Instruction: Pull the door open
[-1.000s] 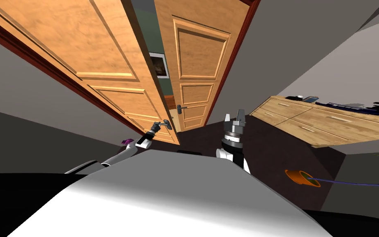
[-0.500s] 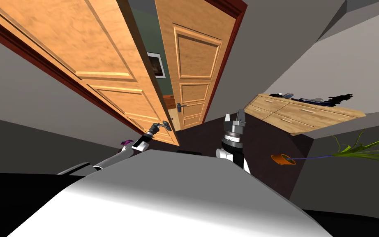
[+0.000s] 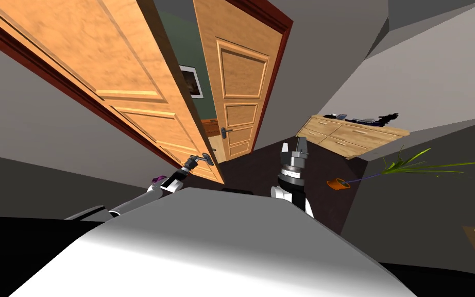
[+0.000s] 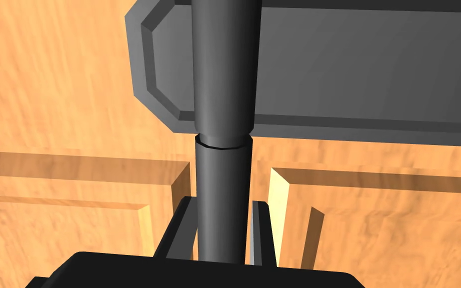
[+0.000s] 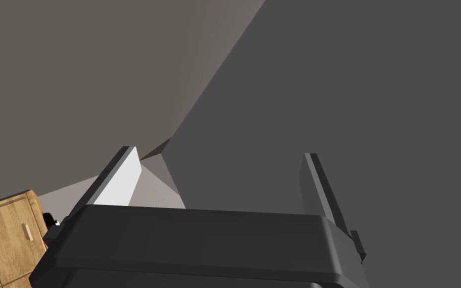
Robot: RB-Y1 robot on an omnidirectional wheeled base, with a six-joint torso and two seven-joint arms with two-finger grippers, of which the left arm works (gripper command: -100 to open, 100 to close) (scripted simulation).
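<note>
A panelled orange wooden door point(image 3: 128, 82) stands partly swung toward me on the left of the head view. Its dark grey lever handle point(image 4: 223, 150) runs out from a dark backplate point(image 4: 354, 70) on the door face. My left gripper point(image 3: 204, 158) is at the door's free edge, shut on that lever, its fingers point(image 4: 178, 232) pressing the lever's two sides. My right gripper point(image 3: 294, 146) is held up in front of my chest, away from the door, open with nothing between its fingers point(image 5: 119, 177).
A second wooden door point(image 3: 239, 87) with its own handle point(image 3: 225, 131) stands across the gap, a framed picture point(image 3: 191, 81) on the green wall between. A wooden dresser point(image 3: 350, 133) lines the right wall. An orange pot with a plant point(image 3: 338, 183) stands on the dark floor.
I have turned and moved: the dresser and the pot slid left in the head view. The gap between the door's edge and the far door looks a little wider. My left gripper keeps hold of the lever.
</note>
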